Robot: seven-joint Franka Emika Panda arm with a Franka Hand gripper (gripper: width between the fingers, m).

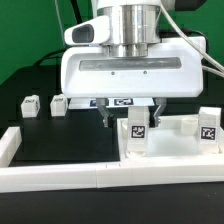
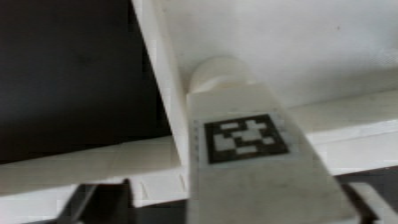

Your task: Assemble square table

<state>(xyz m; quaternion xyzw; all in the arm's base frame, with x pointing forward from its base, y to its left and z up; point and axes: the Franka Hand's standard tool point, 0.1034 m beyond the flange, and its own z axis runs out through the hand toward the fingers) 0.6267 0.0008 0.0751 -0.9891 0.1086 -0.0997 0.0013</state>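
The white square tabletop (image 1: 176, 148) lies at the exterior view's right, against the front wall. A tagged white leg (image 1: 137, 133) stands upright at its near left corner. A second leg (image 1: 208, 127) stands at its right corner. My gripper (image 1: 133, 116) hangs straight over the first leg, open, with a finger on each side and a gap to the leg. In the wrist view the leg (image 2: 246, 140) rises between my dark fingers (image 2: 103, 200), over the tabletop's rim (image 2: 164, 50). Two more small tagged legs (image 1: 30, 105) (image 1: 58, 103) lie on the black table at the left.
Long white bars form a border wall along the front (image 1: 90, 180) and the left (image 1: 10, 146). The marker board (image 1: 122, 103) lies behind my gripper, mostly hidden by it. The black table surface (image 1: 60, 135) shows between the loose legs and the wall.
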